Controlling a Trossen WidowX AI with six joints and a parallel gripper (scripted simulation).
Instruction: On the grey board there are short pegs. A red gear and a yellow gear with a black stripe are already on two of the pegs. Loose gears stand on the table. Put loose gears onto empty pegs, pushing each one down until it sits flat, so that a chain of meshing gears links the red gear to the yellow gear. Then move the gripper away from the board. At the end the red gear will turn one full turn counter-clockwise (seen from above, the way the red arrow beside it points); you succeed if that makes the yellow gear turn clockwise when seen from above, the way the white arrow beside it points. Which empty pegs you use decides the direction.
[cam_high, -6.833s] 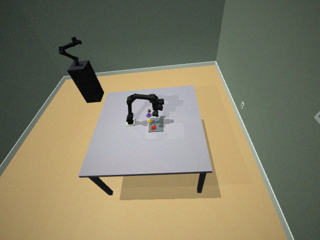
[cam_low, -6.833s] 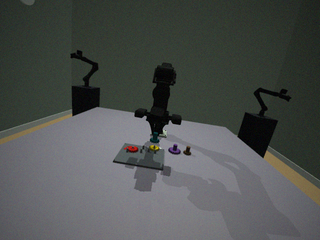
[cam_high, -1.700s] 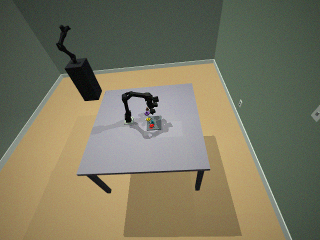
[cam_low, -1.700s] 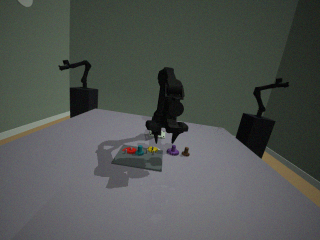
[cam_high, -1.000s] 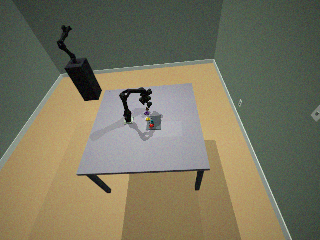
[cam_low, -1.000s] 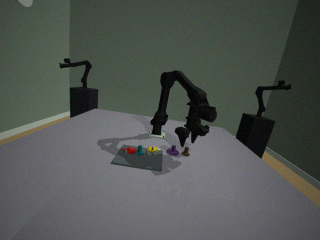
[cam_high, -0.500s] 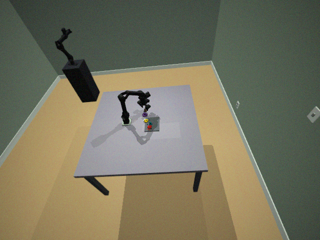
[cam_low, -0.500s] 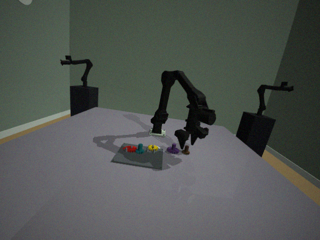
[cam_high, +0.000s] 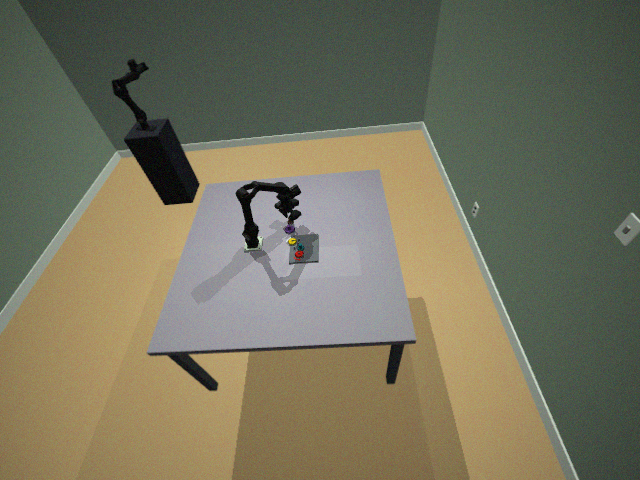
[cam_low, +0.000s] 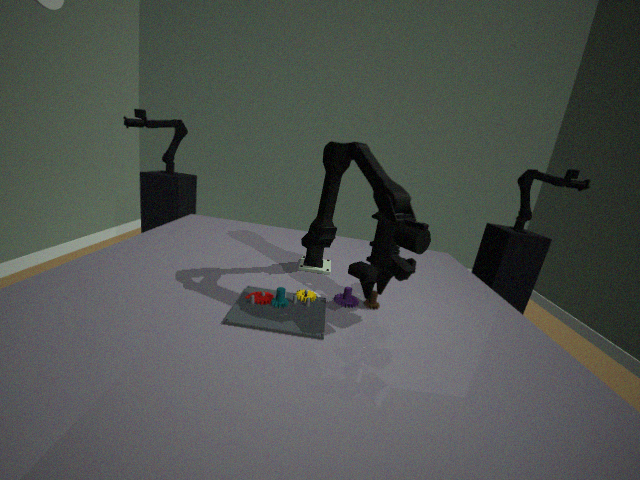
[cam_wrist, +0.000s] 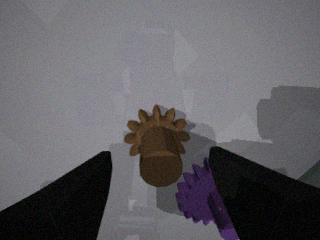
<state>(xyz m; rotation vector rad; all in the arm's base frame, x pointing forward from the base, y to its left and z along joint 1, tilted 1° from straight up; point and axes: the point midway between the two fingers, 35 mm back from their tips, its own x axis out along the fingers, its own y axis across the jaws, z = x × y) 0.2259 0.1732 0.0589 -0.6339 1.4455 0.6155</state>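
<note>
My gripper (cam_low: 374, 294) (cam_wrist: 160, 156) is open, pointing down, with its fingertips on either side of the brown gear's knob and a gap on each side. The brown gear (cam_low: 372, 304) (cam_wrist: 161, 169) stands knob up on the table. The purple gear (cam_high: 289, 229) (cam_low: 346, 300) (cam_wrist: 195, 196) stands beside it, partly hidden by a finger in the wrist view. On the grey board (cam_high: 311, 258) (cam_low: 258, 317), the teal gear (cam_high: 300, 247) (cam_low: 280, 299) sits beside the red gear (cam_high: 299, 254) (cam_low: 263, 298). The yellow gear (cam_high: 292, 241) (cam_low: 306, 296) is near the board's edge. Tooth contact is too small to tell.
Short grey pegs stand on the board near the yellow gear. The arm's base (cam_high: 253, 246) (cam_low: 315, 266) stands on the table (cam_high: 279, 320) (cam_low: 206, 392) beside the board. The purple gear is close to one finger, between the brown gear and the board.
</note>
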